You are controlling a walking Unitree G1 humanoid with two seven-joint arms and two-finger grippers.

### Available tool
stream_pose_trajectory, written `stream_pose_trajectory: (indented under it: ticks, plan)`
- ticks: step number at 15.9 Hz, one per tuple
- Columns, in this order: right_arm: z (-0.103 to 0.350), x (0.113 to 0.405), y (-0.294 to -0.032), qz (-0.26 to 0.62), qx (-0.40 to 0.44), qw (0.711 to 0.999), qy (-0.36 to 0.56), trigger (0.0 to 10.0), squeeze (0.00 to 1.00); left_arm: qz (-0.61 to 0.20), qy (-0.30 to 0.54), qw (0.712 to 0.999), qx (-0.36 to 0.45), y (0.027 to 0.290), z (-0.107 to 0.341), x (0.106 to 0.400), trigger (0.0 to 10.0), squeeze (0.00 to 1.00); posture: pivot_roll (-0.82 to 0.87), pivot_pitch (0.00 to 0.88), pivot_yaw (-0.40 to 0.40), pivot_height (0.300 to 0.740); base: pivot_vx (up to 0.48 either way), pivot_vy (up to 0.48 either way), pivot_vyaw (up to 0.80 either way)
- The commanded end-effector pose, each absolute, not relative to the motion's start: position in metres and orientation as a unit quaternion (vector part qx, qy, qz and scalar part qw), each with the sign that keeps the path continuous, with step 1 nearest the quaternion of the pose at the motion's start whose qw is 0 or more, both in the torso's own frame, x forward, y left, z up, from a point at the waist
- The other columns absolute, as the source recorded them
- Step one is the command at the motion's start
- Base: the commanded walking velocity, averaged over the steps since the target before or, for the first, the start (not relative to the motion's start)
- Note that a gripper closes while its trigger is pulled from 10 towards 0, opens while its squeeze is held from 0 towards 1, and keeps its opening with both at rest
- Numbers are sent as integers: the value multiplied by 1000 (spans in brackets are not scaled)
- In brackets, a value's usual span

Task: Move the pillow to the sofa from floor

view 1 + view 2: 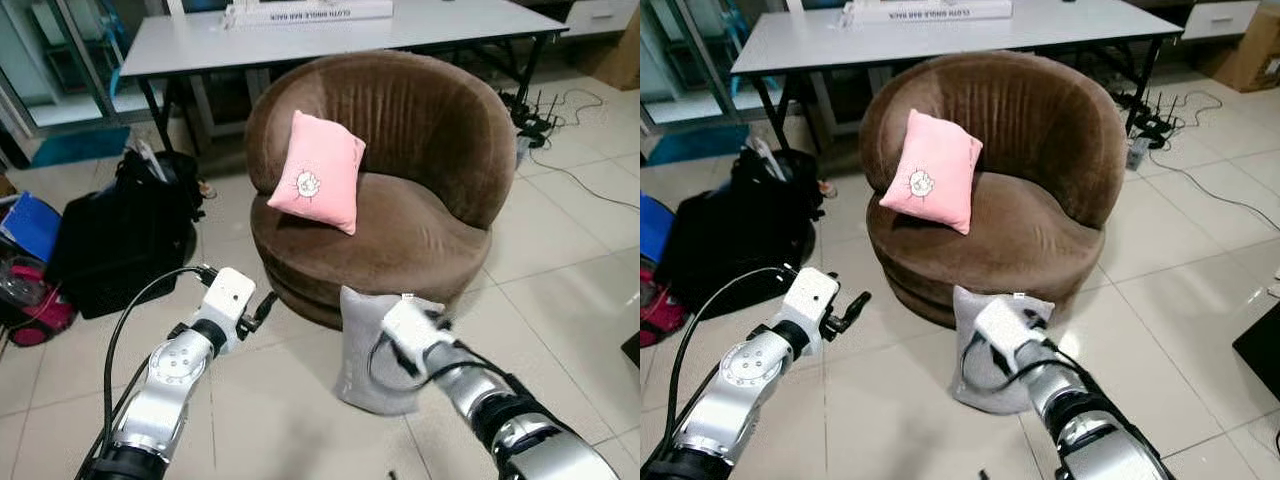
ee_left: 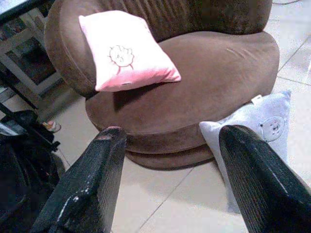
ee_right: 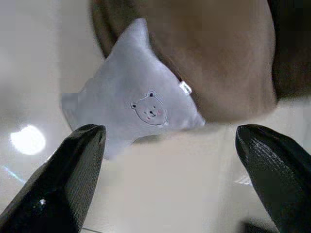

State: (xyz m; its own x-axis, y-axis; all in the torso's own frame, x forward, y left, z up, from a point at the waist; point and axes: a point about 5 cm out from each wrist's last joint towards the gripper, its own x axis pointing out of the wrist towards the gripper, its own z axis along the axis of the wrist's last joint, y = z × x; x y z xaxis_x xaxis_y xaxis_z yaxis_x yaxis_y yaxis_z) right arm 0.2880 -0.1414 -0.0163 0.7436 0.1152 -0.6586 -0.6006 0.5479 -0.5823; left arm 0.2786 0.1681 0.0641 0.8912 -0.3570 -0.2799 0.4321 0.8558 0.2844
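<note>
A grey pillow (image 1: 362, 372) with a small bear print stands on the tiled floor, leaning against the front of the round brown sofa (image 1: 420, 235). A pink pillow (image 1: 318, 172) rests upright on the sofa seat against the backrest. My right gripper (image 3: 167, 132) is open and hovers just before the grey pillow's upper edge, its fingers not touching it. My left gripper (image 2: 171, 131) is also open and empty. It is held above the floor left of the grey pillow, pointing toward the sofa base.
A black bag (image 1: 120, 240) sits on the floor left of the sofa, with a blue item (image 1: 30, 225) and a red one (image 1: 35, 312) beyond it. A grey table (image 1: 300, 40) stands behind the sofa. Cables (image 1: 560, 130) trail at the right.
</note>
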Motion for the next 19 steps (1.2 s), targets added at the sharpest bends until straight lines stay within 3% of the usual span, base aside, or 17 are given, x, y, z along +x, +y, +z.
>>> stream_pose_trajectory:
  ticks: [1, 3, 4, 6, 9, 12, 14, 15, 16, 17, 19]
  plan:
    - [-18, 285, -134, 285, -529, 762, 241, 10000, 0, -214, 119, 953, 180, 169, 59, 275, 10000, 0, 75, 0, 39, 740, 0, 0, 0]
    - [-21, 281, -129, 337, -618, 685, 187, 10000, 0, -217, 124, 951, 182, 169, 56, 272, 10000, 0, 84, 0, 30, 740, 0, 0, 0]
    - [-22, 280, -128, 347, -630, 671, 177, 10000, 0, -217, 124, 951, 182, 169, 56, 272, 10000, 0, 84, 0, 30, 740, 0, 0, 0]
    - [-26, 274, -120, 385, -671, 618, 144, 10000, 0, -216, 128, 951, 182, 170, 55, 270, 10000, 0, 91, 0, 26, 740, 0, 0, 0]
    - [-32, 267, -106, 414, -695, 575, 122, 10000, 0, -216, 131, 950, 185, 170, 55, 268, 10000, 0, 91, 0, 27, 740, 0, 0, 0]
    - [-40, 255, -93, 428, -709, 550, 108, 10000, 0, -217, 130, 950, 184, 169, 55, 268, 10000, 0, 93, 0, 26, 740, 0, 0, 0]
    - [-41, 254, -99, 394, -676, 606, 142, 10000, 0, -214, 130, 951, 182, 167, 55, 268, 10000, 0, 97, 0, 20, 740, 0, 0, 0]
    - [-38, 260, -102, 315, -556, 739, 213, 10000, 0, -202, 124, 954, 181, 167, 56, 270, 10000, 0, 109, 0, 12, 740, 0, 0, 0]
    - [-33, 266, -110, 228, -418, 838, 267, 10000, 0, -191, 114, 958, 179, 165, 59, 271, 10000, 0, 122, 0, -3, 740, 0, 0, 0]
    - [-22, 281, -135, 161, -300, 894, 290, 10000, 0, -178, 103, 962, 181, 164, 62, 273, 10000, 0, 124, 0, -10, 740, 0, 0, 0]
    - [-2, 298, -165, 105, -181, 942, 264, 10000, 0, -167, 93, 965, 180, 163, 64, 276, 10000, 0, 123, 0, -11, 740, 0, 0, 0]
